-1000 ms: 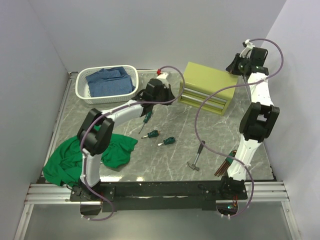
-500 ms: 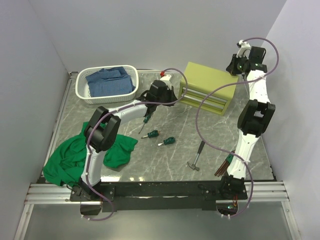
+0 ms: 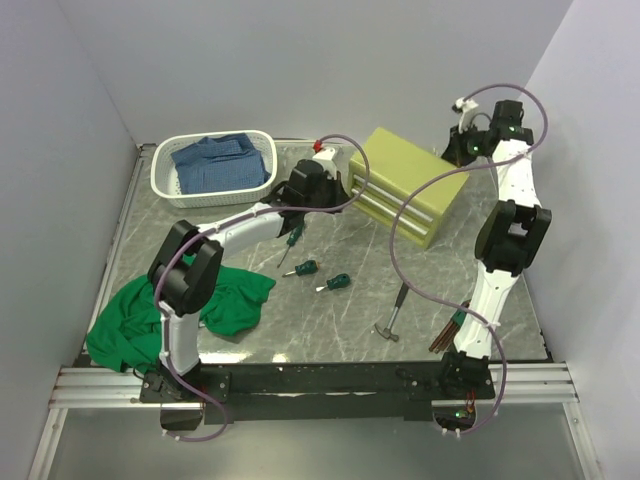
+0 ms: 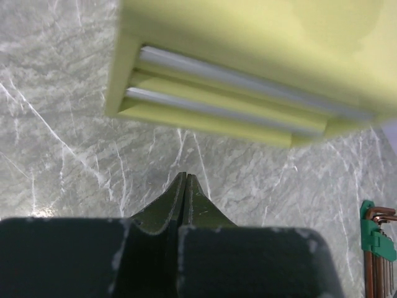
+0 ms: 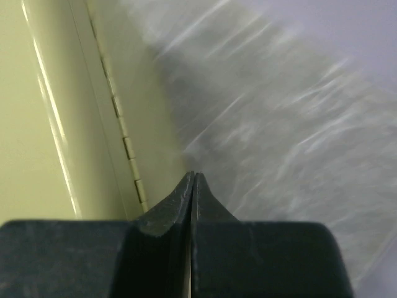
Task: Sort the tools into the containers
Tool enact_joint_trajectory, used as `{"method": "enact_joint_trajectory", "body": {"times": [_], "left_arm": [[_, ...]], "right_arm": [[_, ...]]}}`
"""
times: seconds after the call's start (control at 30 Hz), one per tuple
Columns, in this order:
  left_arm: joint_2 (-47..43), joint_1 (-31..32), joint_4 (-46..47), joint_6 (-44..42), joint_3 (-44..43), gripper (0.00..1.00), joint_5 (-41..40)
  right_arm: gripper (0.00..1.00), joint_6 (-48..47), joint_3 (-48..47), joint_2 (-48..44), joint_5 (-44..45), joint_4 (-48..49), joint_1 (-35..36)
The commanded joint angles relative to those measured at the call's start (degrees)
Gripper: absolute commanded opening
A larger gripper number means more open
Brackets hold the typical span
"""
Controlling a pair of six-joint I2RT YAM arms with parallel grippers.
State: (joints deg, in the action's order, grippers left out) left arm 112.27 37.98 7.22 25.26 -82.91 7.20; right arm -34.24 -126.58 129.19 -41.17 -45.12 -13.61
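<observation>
With my left tool (image 4: 186, 177) and right tool (image 5: 193, 176) both clenched empty beside the tool chest (image 3: 400, 172) at one o'clock on the tabletop (image 3: 300, 325), a shove could skid it askew rather than open a drawer (image 4: 236, 79).

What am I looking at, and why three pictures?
Two robot arms stand at a marble table. The wide picture is from a camera overhead; the other two are from cameras on the wrists, looking past the fingers. The left gripper, shut and empty, faces the drawers of the tool chest; the right gripper, shut and empty, is near its hinges. Lying loose: a long screwdriver, two stubby screwdrivers, a hammer, a hex-key set, a green cloth, a basket holding blue cloth.
</observation>
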Motion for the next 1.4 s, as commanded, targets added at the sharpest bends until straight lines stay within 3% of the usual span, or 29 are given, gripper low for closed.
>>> {"method": "enact_joint_trajectory", "body": {"times": [0.0,0.13,0.17,0.23,0.27,0.33,0.4,0.43,0.47,0.5,0.6,0.73,0.8,0.87,1.0,1.2,1.37], "left_arm": [[-4.6,0.4,0.3,-0.6,1.3,0.01,-0.9],[-7.1,0.5,-0.4,2.0,3.5,0.07,-3.4],[-7.7,0.5,-0.3,3.4,5.2,0.20,-3.5],[-9.5,0.4,0.0,4.1,7.1,0.37,-4.6],[-10.2,0.3,-0.1,6.4,8.8,0.53,-5.8],[-11.8,-0.7,-1.1,7.8,10.1,0.63,-5.4],[-12.8,-2.5,-3.3,9.9,10.8,0.70,-3.5],[-13.1,-5.8,-3.0,13.9,11.8,0.72,2.1],[-13.2,-7.9,-2.1,16.2,12.5,0.71,5.9],[-12.7,-11.9,0.7,18.5,13.2,0.70,10.2],[-8.6,-17.3,7.7,24.3,14.9,0.65,22.8],[-0.9,-20.1,23.3,32.9,13.1,0.52,33.7],[2.9,-20.0,27.8,34.9,11.8,0.51,37.9],[4.8,-19.8,33.5,38.7,10.9,0.54,39.0],[8.6,-18.9,36.3,42.2,10.5,0.56,38.8],[14.2,-16.6,38.7,44.3,7.1,0.55,38.5],[17.0,-13.5,32.5,41.8,2.9,0.54,36.2]], "right_arm": [[0.00,-5.4,6.7,3.6,-2.4,-32.7,5.1],[0.00,-3.4,15.3,-1.8,-2.8,-27.9,5.8],[0.00,-3.5,16.3,-2.8,-2.9,-27.8,6.2],[0.00,-2.8,18.6,-5.3,-3.2,-27.9,6.8],[0.00,-2.3,19.4,-6.1,-3.2,-27.7,7.4],[0.04,0.5,22.1,-8.7,-3.0,-25.4,7.7],[0.18,2.8,22.4,-10.2,-1.5,-22.8,7.5],[0.22,4.5,22.1,-10.4,-0.9,-22.2,7.1],[0.27,5.5,21.5,-10.9,-0.3,-21.7,6.7],[0.39,6.5,20.2,-11.1,0.2,-20.7,5.4],[0.49,8.0,18.7,-12.8,2.1,-19.1,3.5],[0.54,10.8,21.0,-16.7,5.5,-13.2,2.1],[0.55,12.9,19.6,-17.9,6.5,-10.0,2.1],[0.57,16.3,17.6,-19.0,4.6,-8.1,2.5],[0.57,23.4,13.4,-21.9,3.7,-1.0,5.4],[0.57,28.7,15.2,-24.0,4.0,1.8,11.5],[0.57,29.1,16.9,-23.9,3.6,2.5,13.6]]}}
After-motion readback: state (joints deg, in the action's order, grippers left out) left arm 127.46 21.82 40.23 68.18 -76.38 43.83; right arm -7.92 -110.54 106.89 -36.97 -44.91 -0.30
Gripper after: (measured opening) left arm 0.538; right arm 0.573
